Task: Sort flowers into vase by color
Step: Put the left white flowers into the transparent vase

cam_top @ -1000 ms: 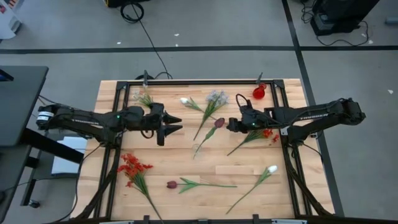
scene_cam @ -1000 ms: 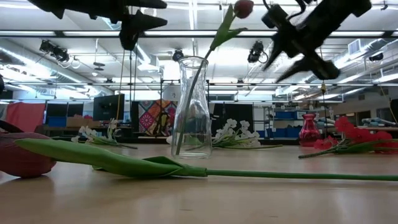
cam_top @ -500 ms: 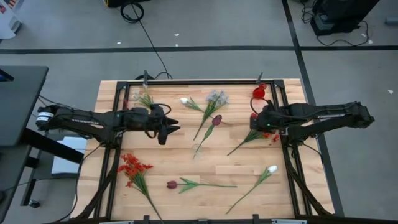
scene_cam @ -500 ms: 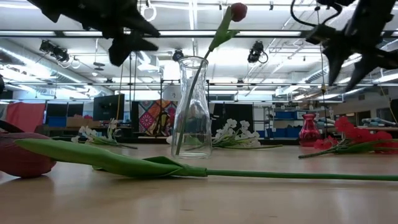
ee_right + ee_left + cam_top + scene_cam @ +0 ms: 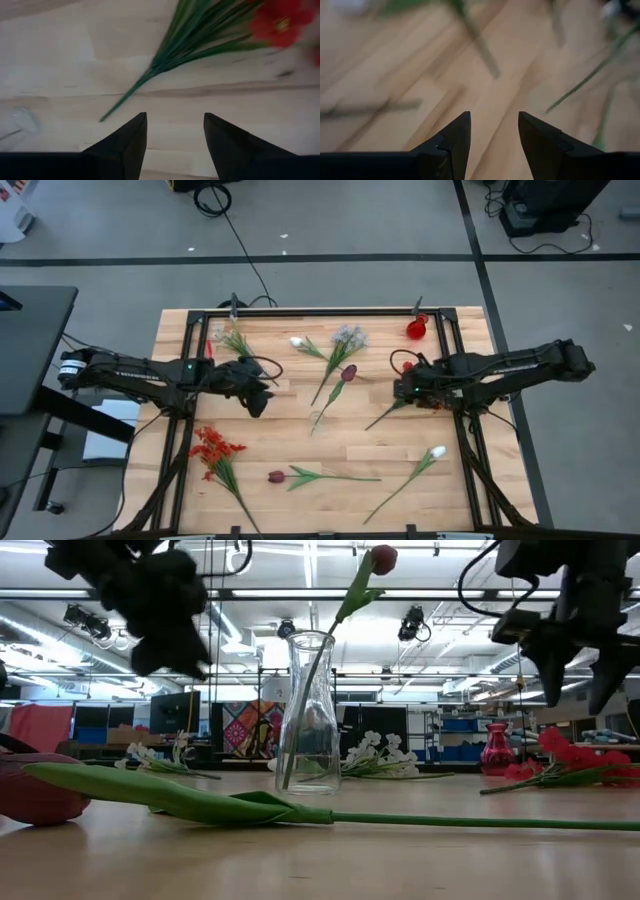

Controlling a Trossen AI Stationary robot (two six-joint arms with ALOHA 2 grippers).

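My left gripper [image 5: 260,392] [image 5: 492,130] is open and hangs over bare wood left of the clear glass vase [image 5: 320,418] [image 5: 308,710]. One dark maroon tulip [image 5: 350,373] stands in that vase, its stem leaning on the rim. My right gripper [image 5: 404,390] [image 5: 175,132] is open and points down just above the stem end of a red flower cluster [image 5: 165,60] [image 5: 432,394] lying flat on the table. It touches nothing. A small red vase [image 5: 416,330] stands at the far right.
Lying flat on the wood: a red cluster [image 5: 210,448] near left, a maroon tulip [image 5: 277,476] near the front, white buds [image 5: 298,342] [image 5: 437,452], lavender-white sprays [image 5: 348,337] [image 5: 232,338]. A black frame [image 5: 200,320] borders the table.
My left gripper has drawn back from the clear vase toward the table's left edge and tipped its fingers downward. My right gripper has pulled away from the vase toward the right edge, turned downward and come down over the red cluster's stem. The tulip stays in the vase.
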